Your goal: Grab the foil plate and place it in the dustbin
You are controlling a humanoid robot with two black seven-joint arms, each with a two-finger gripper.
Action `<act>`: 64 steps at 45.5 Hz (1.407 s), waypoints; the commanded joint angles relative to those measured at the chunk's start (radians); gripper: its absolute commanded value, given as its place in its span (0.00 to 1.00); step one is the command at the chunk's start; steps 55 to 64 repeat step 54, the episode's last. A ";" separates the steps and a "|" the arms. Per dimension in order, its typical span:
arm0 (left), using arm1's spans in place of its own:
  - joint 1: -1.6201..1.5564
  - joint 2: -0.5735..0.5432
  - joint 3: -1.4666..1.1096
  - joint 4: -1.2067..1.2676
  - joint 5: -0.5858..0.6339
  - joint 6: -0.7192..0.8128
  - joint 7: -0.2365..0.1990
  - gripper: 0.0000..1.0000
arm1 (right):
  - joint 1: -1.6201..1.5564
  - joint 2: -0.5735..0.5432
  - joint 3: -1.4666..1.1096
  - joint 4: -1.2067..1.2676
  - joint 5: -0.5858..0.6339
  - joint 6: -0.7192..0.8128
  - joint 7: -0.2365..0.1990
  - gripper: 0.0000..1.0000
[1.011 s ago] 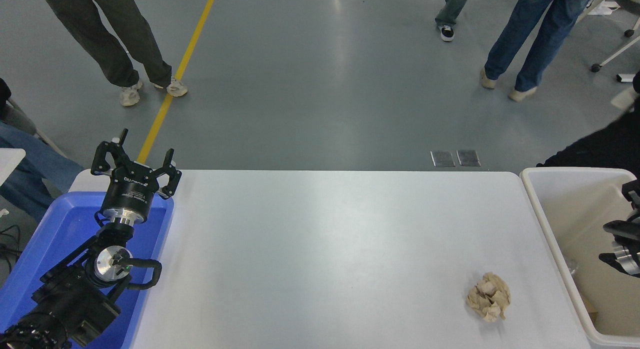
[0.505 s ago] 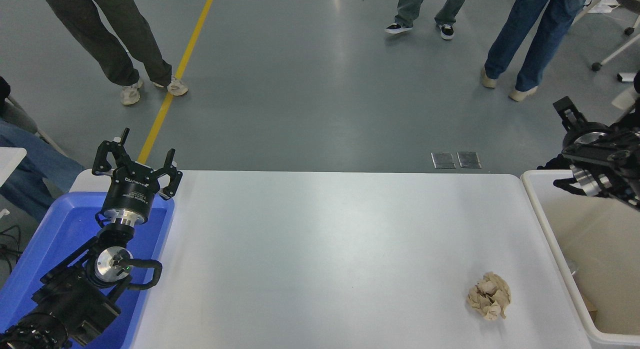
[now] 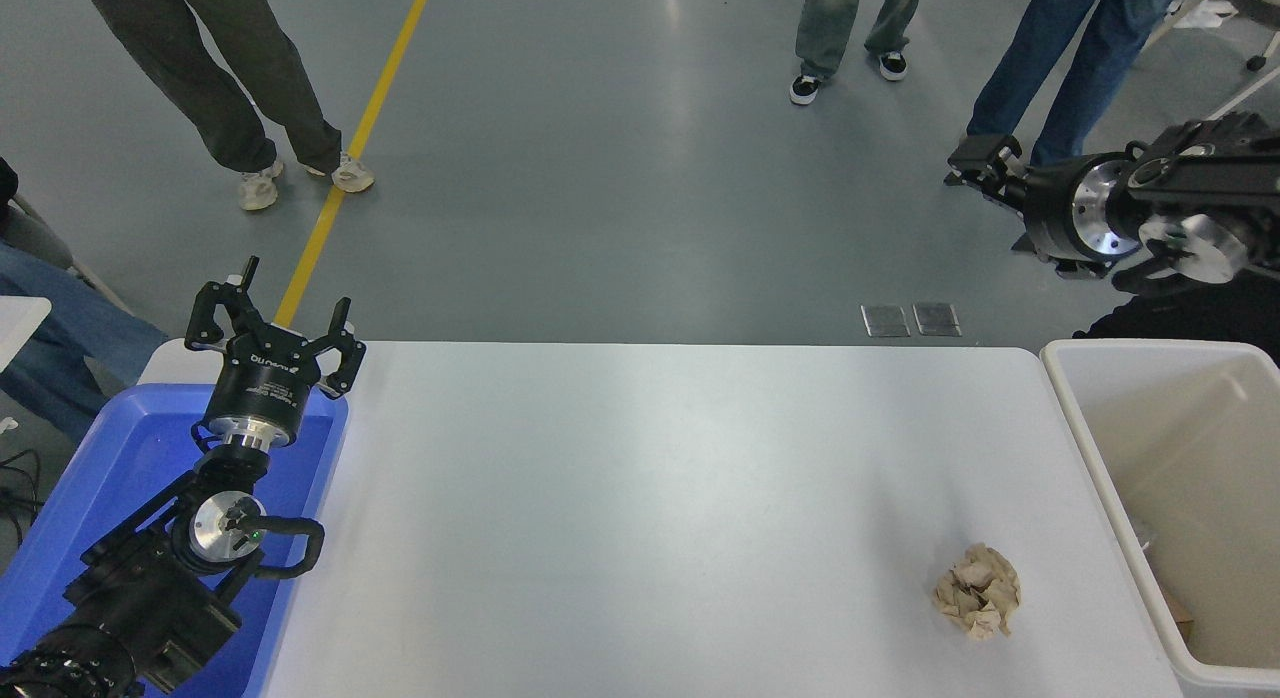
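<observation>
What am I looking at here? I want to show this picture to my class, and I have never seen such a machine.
This is a single picture from a camera mounted high on a robot, looking forward and down over its white table. The robot has two black arms, each ending in a pincer. The left pincer rests open over a bright blue bin at the lower left. The right pincer is raised at the upper right, above the cream dustbin, and appears to hold nothing. On the table lies only a crumpled beige paper ball. No foil plate is clearly visible. The legs at the top belong to people standing on the grey floor beyond the table.
</observation>
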 commanded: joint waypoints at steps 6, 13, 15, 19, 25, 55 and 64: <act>0.000 0.000 0.000 0.000 0.000 0.000 0.000 0.98 | 0.221 0.026 -0.195 0.167 -0.084 0.462 -0.003 1.00; 0.000 0.000 -0.001 0.000 0.000 0.001 0.000 0.98 | 0.259 0.051 -0.235 0.210 -0.173 0.462 -0.003 1.00; 0.000 0.000 -0.001 0.001 0.000 0.001 0.000 0.98 | 0.261 0.058 -0.237 0.217 -0.193 0.462 -0.001 1.00; 0.000 0.000 -0.001 0.001 0.000 0.001 0.000 0.98 | 0.262 0.083 -0.238 0.217 -0.216 0.462 -0.001 1.00; 0.000 0.000 -0.001 0.001 0.000 0.001 0.000 0.98 | 0.265 0.131 -0.238 0.214 -0.219 0.462 -0.003 1.00; 0.000 0.000 -0.001 0.001 0.000 0.001 0.000 0.98 | 0.258 0.206 -0.203 0.202 -0.203 0.462 -0.001 1.00; 0.000 0.000 -0.001 0.001 0.000 0.001 0.000 0.98 | 0.258 0.206 -0.203 0.202 -0.203 0.462 -0.001 1.00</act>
